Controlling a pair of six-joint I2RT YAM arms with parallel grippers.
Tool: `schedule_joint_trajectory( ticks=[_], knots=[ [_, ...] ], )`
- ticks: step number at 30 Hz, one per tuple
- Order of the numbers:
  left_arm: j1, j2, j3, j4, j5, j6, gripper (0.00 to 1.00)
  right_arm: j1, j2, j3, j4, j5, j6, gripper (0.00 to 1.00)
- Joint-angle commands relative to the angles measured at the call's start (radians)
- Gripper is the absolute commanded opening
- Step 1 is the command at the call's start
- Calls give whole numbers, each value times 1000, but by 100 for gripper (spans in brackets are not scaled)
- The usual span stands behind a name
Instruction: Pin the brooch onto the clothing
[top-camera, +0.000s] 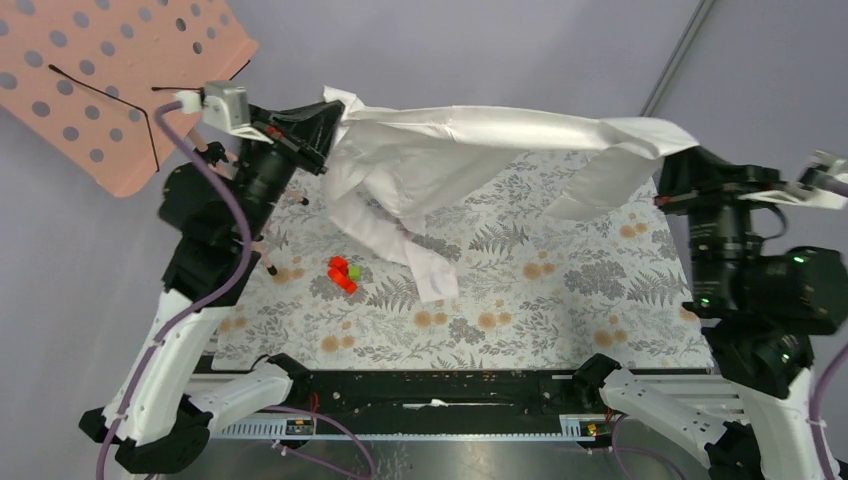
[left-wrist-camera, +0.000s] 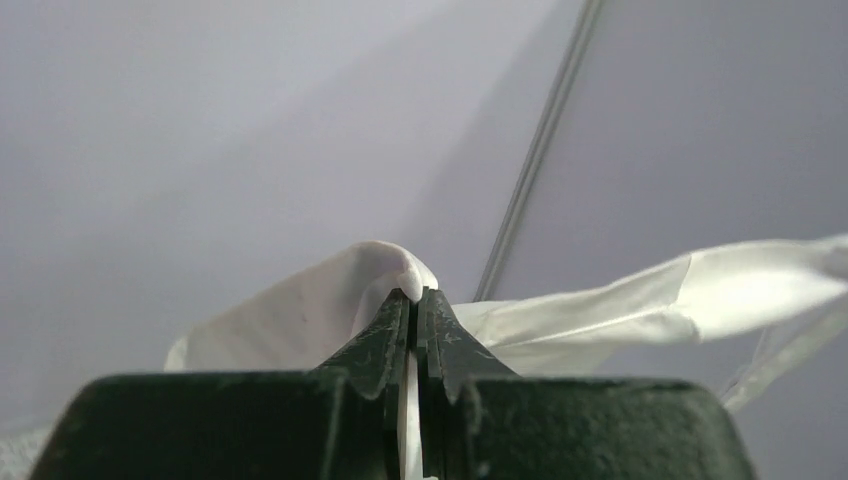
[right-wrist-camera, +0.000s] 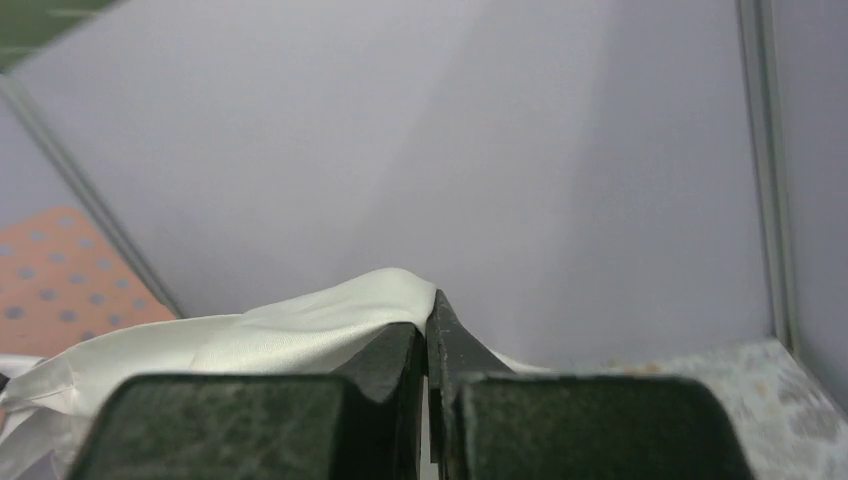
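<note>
End effectors (left-wrist-camera: 413, 294) (right-wrist-camera: 430, 303) tight on shirt (top-camera: 470, 140)

At 6 o'clock, left claw (left-wrist-camera: 414, 296) clamped tight on a fold of white shirt (left-wrist-camera: 300, 315), fabric bulging over the tips toward 11 o'clock. Taut band of it stretching out to 3 o'clock. Thin grey pole (left-wrist-camera: 545, 140) rising toward 1 o'clock against lilac wall (left-wrist-camera: 200, 120).

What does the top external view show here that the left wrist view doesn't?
Only top external: the shirt held up between the left gripper and right gripper, above the table with red and green blocks. Only left wrist: close up, the fingers pressed shut on a fold of fabric. Both: the white shirt and the left gripper's hold. The brooch shows in neither.
</note>
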Motion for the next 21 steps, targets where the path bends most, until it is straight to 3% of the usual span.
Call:
schedule_joint_trajectory(
  ticks=[1, 6, 10, 15, 18, 21],
  knots=[
    [0, -39, 160, -97, 105, 164, 0, 1, -2, 141, 127, -175, -164, 0],
    [-1, -40, 317, -144, 208, 119, 0, 2, -9, 213, 98, -268, -170, 0],
    [-1, -2, 392, -202, 272, 81, 0, 0, -24, 208, 119, -252, -190, 0],
    [0, 95, 344, -250, 255, 52, 0, 2, 20, 134, 221, 44, -351, 0],
    [0, 197, 293, -273, 209, 42, 0, 1, 101, 47, 403, 308, -577, 0],
    [-1, 324, 256, -279, 175, 14, 0, -55, 186, -96, 636, 457, -761, 0]
  ],
)
